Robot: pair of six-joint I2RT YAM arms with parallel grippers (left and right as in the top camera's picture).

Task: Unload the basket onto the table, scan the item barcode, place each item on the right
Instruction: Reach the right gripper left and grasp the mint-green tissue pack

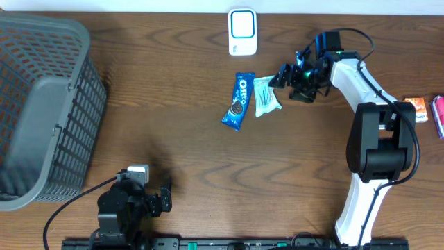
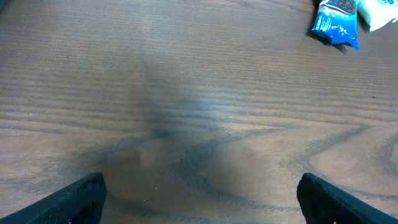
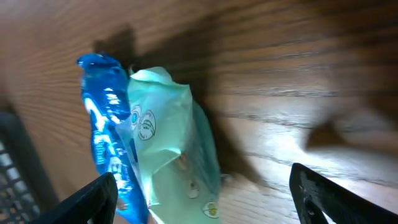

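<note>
– Right gripper point(image 1: 283, 78) has its jaws spread with nothing between them. I have it far and right of centre on the table point(image 1: 173, 125), tips pointing left at the mint-green packet point(image 1: 266, 97).

– Touching it?

– Just beside it. From overhead I cannot tell whether a tip makes contact. On my right wrist view the fingers point(image 3: 93, 199) sit at the lower corners and the packet lies ahead of them, unclamped.

– Where do the items lie?

– The mint-green packet lies against the blue Oreo packet point(image 1: 239, 101) on its left, one edge overlapping it. The scanner point(image 1: 243, 31) stands farther back near the far edge, apart from both, with bare wood between.

– Room to move?

– Bare wood runs left and near from the packets as far as the grey basket point(image 1: 41, 104) at the left edge. By the right edge an orange pack point(image 1: 416, 107) and a pink one point(image 1: 438, 114) lie close to the right arm.

– Surfaces?

– Both packets are glossy, crinkled film. The Oreo one is long and narrow, the mint one puffier with small printed figures. The scanner is a smooth, rounded white box with a blue outline on its face. The basket is plastic lattice with sloped walls. The table is dark wood grain with a slight sheen.

– Left side?

– Left gripper point(image 2: 199, 202) is spread wide and empty, low over bare wood at the near edge.
</note>
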